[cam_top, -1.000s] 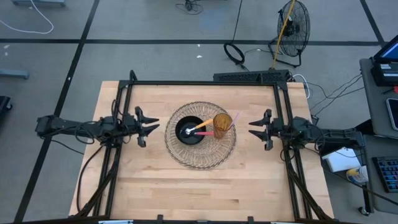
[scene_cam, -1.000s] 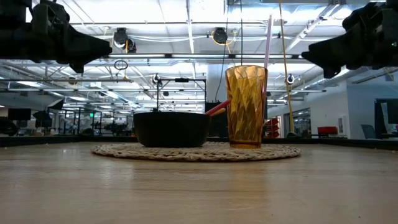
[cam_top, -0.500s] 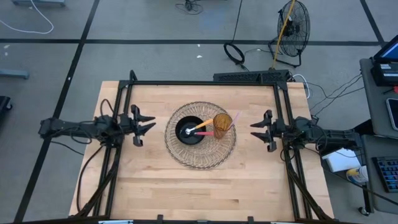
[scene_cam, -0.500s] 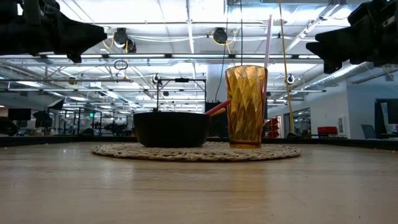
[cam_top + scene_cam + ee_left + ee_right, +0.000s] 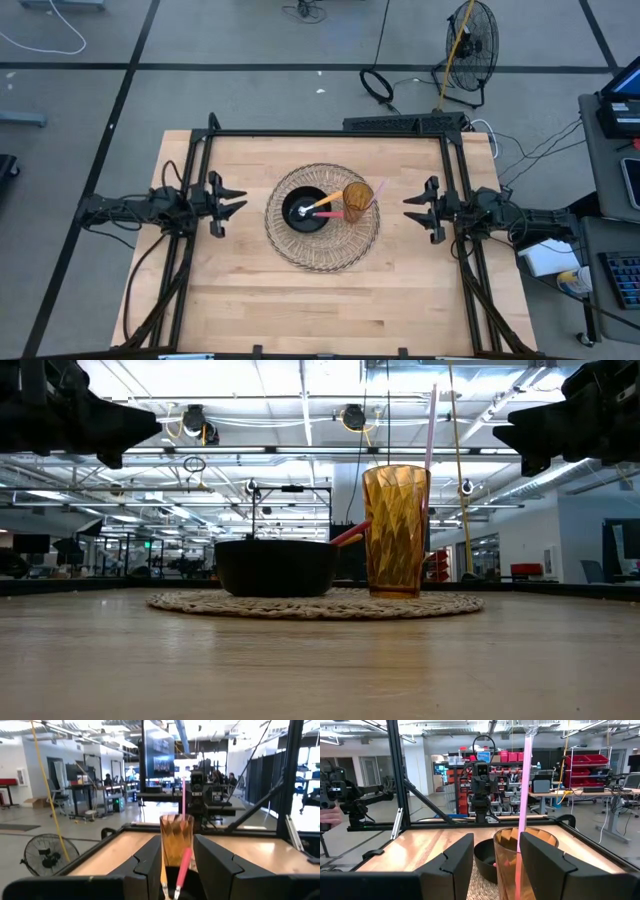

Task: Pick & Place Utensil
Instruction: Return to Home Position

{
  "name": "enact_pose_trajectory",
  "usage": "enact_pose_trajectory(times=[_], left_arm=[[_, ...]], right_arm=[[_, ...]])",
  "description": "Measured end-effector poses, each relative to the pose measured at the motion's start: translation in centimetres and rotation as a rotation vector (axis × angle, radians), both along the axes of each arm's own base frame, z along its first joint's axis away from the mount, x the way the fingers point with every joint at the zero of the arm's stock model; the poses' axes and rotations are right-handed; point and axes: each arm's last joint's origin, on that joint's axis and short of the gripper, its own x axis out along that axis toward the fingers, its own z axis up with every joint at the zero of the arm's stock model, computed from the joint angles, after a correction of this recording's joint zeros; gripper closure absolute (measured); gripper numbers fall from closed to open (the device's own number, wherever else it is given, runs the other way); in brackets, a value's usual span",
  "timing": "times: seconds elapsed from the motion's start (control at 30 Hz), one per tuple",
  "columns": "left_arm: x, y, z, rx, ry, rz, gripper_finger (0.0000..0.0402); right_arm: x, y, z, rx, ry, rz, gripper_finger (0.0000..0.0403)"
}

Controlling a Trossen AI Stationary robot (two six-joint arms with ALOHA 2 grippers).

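A black bowl and an amber faceted cup stand on a round woven mat at the table's middle. A pink-handled utensil and an orange-handled one lean in the bowl, handles toward the cup. A pink straw stands in the cup. My left gripper hovers open to the left of the mat, well above the table. My right gripper hovers open to the right of the mat at the same height. Both point at the bowl and cup.
A black frame runs along the table's far edge and down both sides behind the arms. Bare wood lies between the mat and the near edge. A fan and cables are on the floor beyond the table.
My left gripper has drawn back toward the table's left edge, away from the mat, staying open. My right gripper has barely moved. Bowl, cup and utensils have stayed where they were.
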Motion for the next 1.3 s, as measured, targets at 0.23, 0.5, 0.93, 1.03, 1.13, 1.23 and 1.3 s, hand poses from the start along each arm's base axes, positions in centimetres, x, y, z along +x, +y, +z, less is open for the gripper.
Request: enact_pose_trajectory(times=[0.23, 0.5, 0.93, 1.03, 1.13, 1.23, 1.3], left_arm=[[0.0, -0.1, -0.9, -0.020, 0.085, -0.008, 0.0282], [0.0, -0.3, -1.2, -0.019, 0.125, -0.076, 0.0282], [0.0, -0.5, -1.4, -0.001, 0.143, -0.126, 0.0282], [0.0, -0.5, -1.4, -0.005, 0.143, -0.125, 0.0282], [0.0, -0.5, -1.4, -0.005, 0.143, -0.128, 0.0282], [0.0, -0.5, -1.3, -0.005, 0.133, -0.132, 0.0282], [0.1, -0.5, -1.3, -0.006, 0.125, -0.132, 0.0282]], right_arm=[[0.0, 0.0, -0.1, 0.010, 0.013, 0.018, 0.0248], [0.1, 0.1, -0.4, 0.010, 0.040, 0.024, 0.0248], [0.1, 0.1, -0.5, -0.028, 0.057, 0.017, 0.0248], [0.1, 0.1, -0.6, -0.028, 0.059, 0.017, 0.0248], [0.1, 0.1, -0.7, -0.027, 0.073, 0.017, 0.0248], [0.1, 0.1, -1.0, -0.025, 0.100, 0.018, 0.0248], [0.1, 0.0, -1.0, -0.024, 0.105, 0.017, 0.0248]])
